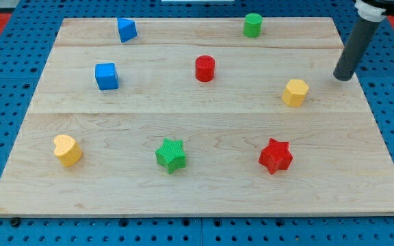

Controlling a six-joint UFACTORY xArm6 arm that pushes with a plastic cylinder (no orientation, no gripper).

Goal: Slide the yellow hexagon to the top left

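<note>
The yellow hexagon (295, 92) sits on the wooden board (197, 191) right of centre. My tip (343, 77) rests on the board to the hexagon's right and slightly above it in the view, a short gap away, not touching it. The rod rises to the view's top right corner.
A red cylinder (205, 68) lies left of the hexagon. A green cylinder (253, 24) and a blue triangular block (126, 29) are near the top edge. A blue cube (107, 76), a yellow heart (68, 149), a green star (171, 154) and a red star (276, 156) lie elsewhere.
</note>
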